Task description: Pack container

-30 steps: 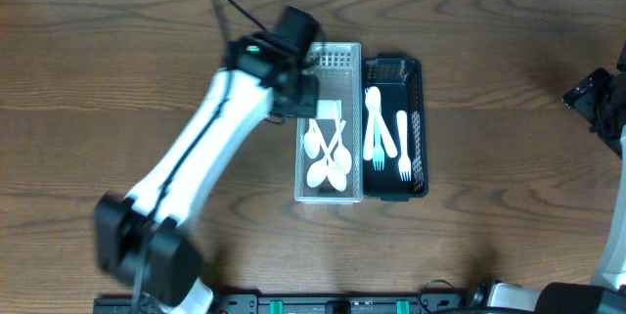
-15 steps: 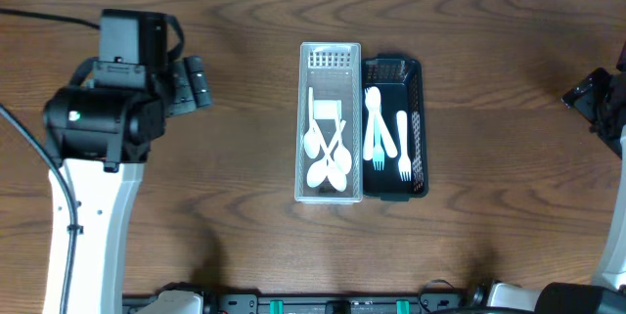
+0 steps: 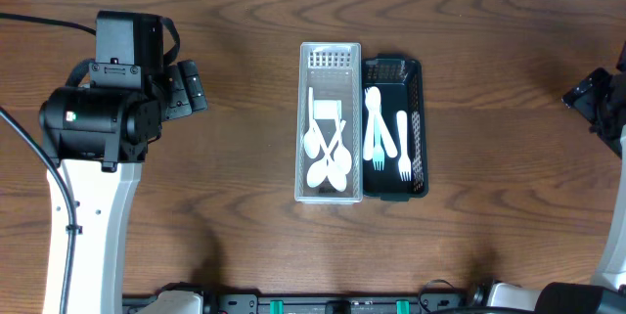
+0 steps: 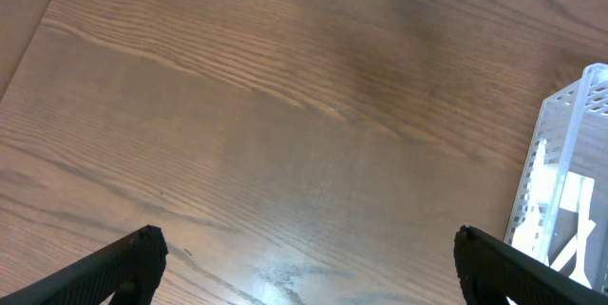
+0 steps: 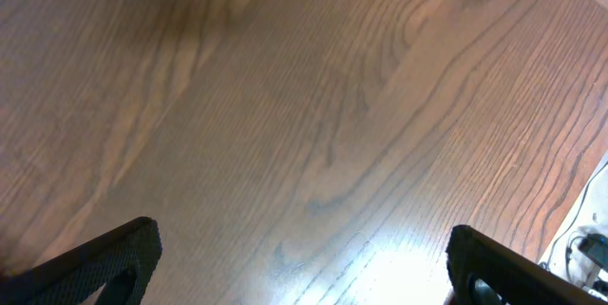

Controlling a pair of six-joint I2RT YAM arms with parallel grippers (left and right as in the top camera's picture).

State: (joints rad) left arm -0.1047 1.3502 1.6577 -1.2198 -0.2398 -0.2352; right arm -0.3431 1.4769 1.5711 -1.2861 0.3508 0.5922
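A clear plastic container (image 3: 330, 60) sits at the table's middle and holds several white spoons (image 3: 328, 153). A black basket (image 3: 417, 79) stands against its right side and holds white forks (image 3: 376, 128). My left gripper (image 3: 186, 87) is open and empty, well to the left of the containers; in its wrist view (image 4: 304, 267) only bare wood lies between the fingers, with the clear container's corner (image 4: 570, 162) at the right edge. My right gripper (image 3: 587, 94) is at the far right edge, open and empty over bare wood in its wrist view (image 5: 304, 262).
The brown wooden table (image 3: 489, 236) surrounds the two containers. The left arm's white link (image 3: 93, 216) runs down the left side. A black cable (image 3: 39, 22) trails off the left edge.
The left arm has swung away from the clear container to the far left of the table and now holds nearly still. The right arm has not moved.
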